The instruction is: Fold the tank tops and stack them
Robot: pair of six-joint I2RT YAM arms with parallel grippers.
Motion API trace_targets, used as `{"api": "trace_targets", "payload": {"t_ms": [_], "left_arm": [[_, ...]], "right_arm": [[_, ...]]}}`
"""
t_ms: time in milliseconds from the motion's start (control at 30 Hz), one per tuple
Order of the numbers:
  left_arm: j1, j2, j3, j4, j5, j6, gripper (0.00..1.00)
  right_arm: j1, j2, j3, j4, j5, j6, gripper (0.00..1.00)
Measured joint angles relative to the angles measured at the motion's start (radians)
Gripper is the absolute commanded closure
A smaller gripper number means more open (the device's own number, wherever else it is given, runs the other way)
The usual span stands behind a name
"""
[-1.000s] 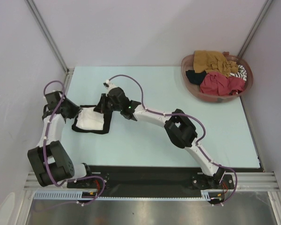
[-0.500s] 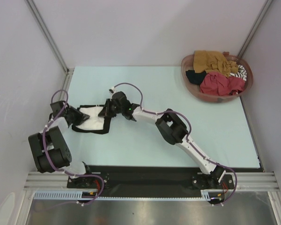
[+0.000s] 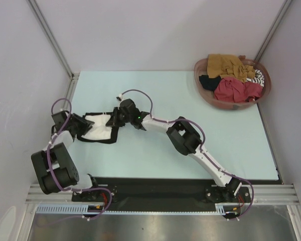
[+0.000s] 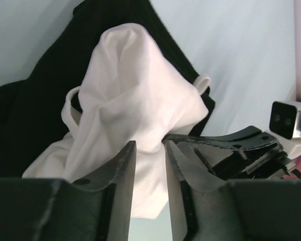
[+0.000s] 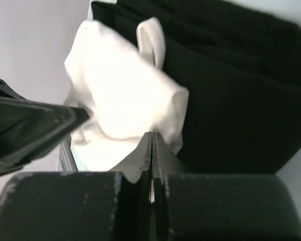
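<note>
Two tools bracket one garment: the white tank top of limp cloth [image 3: 98, 128] lies bunched on top of the larger black tank top of soft cloth [image 3: 97, 141]. Both are at the left of the pale blue worktop [image 3: 155, 95], well apart from the round reddish-brown plastic basket [image 3: 198, 75] at the far right, which holds other coloured tops. The left tool [image 4: 148, 145] sits at the white tank top's left edge with its fingers parted by a narrow gap. White cloth shows through that gap, but whether any lies between the pads cannot be told. The right tool [image 5: 151, 134] meets the garment from the opposite edge, clenched tight with a fold of the white tank top gathered at its tips, so it appears to pinch the cloth. The bunched cloth stretches between the two along a left-to-right line across the worktop, so the coming fold likely turns on carrying one edge along that line toward the other. The left tool, nearer the unheld edge, probably has to close first.
</note>
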Motion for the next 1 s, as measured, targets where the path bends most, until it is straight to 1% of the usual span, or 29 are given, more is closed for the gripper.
{"api": "trace_targets", "payload": {"t_ms": [100, 267, 400, 567, 733, 867, 1000], "left_arm": [[0.001, -0.05, 0.022, -0.032, -0.01, 0.006, 0.6], [0.002, -0.056, 0.111, -0.058, -0.017, 0.009, 0.61], [0.002, -0.041, 0.156, -0.064, -0.017, 0.011, 0.61], [0.002, 0.021, 0.164, -0.072, -0.009, 0.011, 0.62], [0.003, 0.105, 0.161, -0.055, 0.013, 0.007, 0.62], [0.003, 0.146, 0.16, -0.026, 0.027, 0.005, 0.62], [0.003, 0.182, 0.16, 0.012, 0.031, -0.001, 0.61]], "right_arm": [[0.007, -0.05, -0.057, 0.006, -0.002, -0.029, 1.0], [0.036, -0.163, -0.177, 0.044, -0.014, -0.077, 1.0], [0.056, -0.198, -0.189, 0.08, -0.053, -0.091, 1.0], [0.07, -0.19, -0.187, 0.102, -0.091, -0.081, 1.0], [0.069, -0.124, -0.157, 0.107, -0.11, -0.056, 1.0], [0.068, -0.068, -0.132, 0.082, -0.116, -0.046, 1.0], [0.067, -0.061, -0.12, 0.051, -0.118, -0.047, 1.0]]}}
